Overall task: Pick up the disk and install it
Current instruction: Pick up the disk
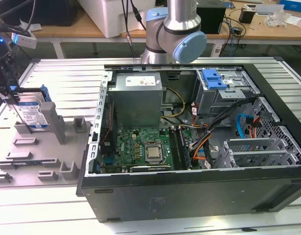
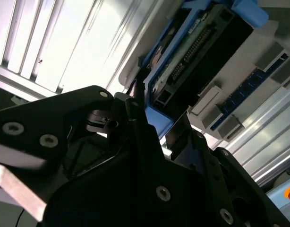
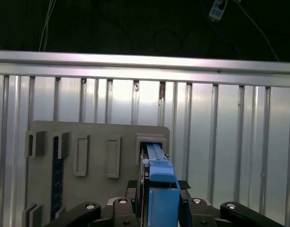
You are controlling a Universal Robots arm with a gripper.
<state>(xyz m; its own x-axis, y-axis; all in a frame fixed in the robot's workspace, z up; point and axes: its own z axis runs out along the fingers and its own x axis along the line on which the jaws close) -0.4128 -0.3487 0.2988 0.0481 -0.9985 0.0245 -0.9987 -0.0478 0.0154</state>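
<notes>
Clamping the upper edge of the disk [image 1: 31,113], a flat silver rectangular hard drive with a white-and-blue label in a blue plastic carrier frame, the black metal pincer [image 1: 11,93] sits at the far left of the exterior view, upper-left of the frame. The jaws are closed on the carrier, with one black finger on each side of the blue frame in the first wrist view [image 3: 158,189]. The disk stands on edge, label facing the exterior camera, with its lower end at a slot of the grey plastic holder plate [image 1: 42,159]; the second wrist view shows its connector edge [image 2: 192,47]. The plate lies on the ribbed aluminium table [image 1: 67,73]. Well apart, on the exterior view's right, the open black computer case [image 1: 189,198] lies on its side with the green motherboard [image 1: 140,147] exposed. At the case's upper right is a grey metal drive cage [image 1: 231,95] topped by a blue plastic latch [image 1: 214,78]. The silver-and-blue robot arm [image 1: 176,34] rises behind the case at top centre.
</notes>
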